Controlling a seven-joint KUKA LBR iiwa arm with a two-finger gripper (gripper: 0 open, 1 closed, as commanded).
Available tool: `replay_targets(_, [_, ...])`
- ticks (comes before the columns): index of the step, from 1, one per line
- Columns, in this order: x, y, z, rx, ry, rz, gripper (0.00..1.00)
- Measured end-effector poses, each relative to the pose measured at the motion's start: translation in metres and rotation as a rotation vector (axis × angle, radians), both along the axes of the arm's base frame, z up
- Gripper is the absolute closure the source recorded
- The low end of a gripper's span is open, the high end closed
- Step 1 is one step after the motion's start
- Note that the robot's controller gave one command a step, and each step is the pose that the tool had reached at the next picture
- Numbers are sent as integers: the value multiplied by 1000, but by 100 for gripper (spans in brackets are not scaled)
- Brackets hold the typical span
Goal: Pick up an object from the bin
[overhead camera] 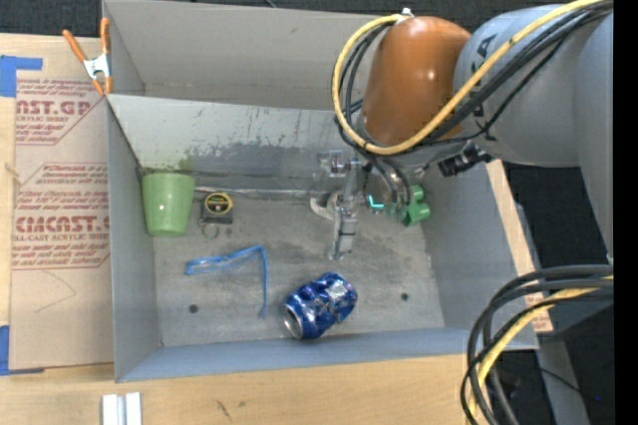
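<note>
Camera view: the gripper [344,231] hangs over the middle of the bin [249,44] (spread or closed, I cannot tell), seemingly near the floor; a crushed blue can [319,305] lies near it, by the front wall.

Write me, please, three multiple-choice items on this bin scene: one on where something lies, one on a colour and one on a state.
1. Where in the bin does the blue can lie?
A. against the left wall
B. in the upper right corner
C. near the view's lower wall, lower in the view than the claw

2. What colour is the cup?
A. green
B. red
C. white

3. How is the blue can?
A. upright and whole
B. crushed, on its side
C. cut in half

Answers: 1 C, it lies by the lower wall, under the claw in the view; 2 A, the cup at the left wall is light green; 3 B, its body is dented and it lies sideways.
</note>
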State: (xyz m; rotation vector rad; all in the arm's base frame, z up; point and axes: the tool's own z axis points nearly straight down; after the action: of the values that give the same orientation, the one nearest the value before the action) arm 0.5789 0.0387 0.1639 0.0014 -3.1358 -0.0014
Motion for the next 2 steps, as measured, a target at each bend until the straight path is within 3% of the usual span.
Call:
replay_targets(1, [-53, -7, -88, 4, -25, 168, 0])
replay_targets(2, [-95, -5, -90, 2, -20, 441, 0])
